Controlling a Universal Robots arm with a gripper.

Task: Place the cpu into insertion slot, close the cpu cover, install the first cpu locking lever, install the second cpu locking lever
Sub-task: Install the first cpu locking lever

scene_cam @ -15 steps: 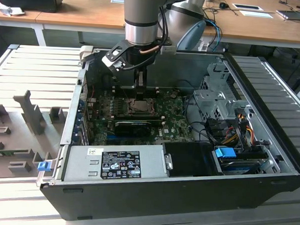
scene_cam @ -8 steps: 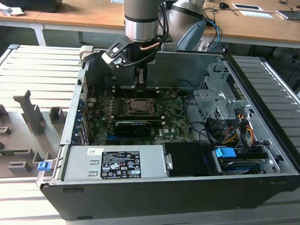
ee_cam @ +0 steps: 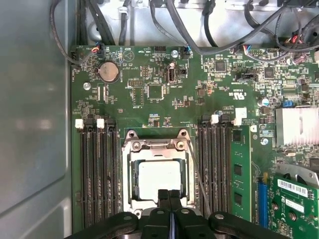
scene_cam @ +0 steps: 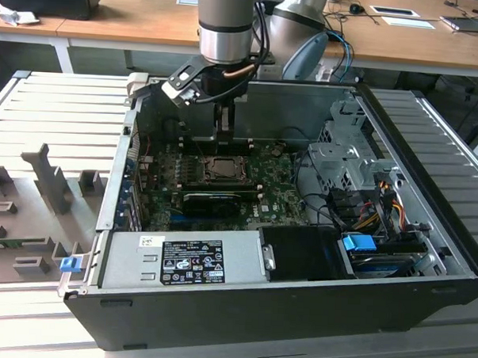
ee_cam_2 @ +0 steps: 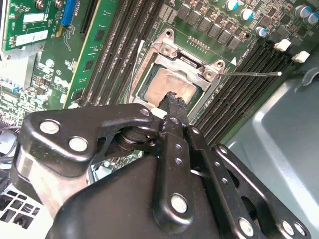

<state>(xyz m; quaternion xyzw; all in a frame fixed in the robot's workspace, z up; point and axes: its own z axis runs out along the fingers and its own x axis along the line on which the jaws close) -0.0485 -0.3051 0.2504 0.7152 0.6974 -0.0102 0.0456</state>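
My gripper (ee_cam: 169,195), fingers pressed together and empty, sits at the cpu (ee_cam: 159,178) edge. The cover (ee_cam: 149,145) is down and a lever (ee_cam_2: 249,74) beside the fingertips stands loose, so I judge this the lever step.

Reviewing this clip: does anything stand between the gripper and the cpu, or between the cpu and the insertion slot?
Nothing visible does. In the first wrist view the shut gripper sits at one edge of the cpu, with no cable or part between them, and the cpu already lies inside the insertion slot.
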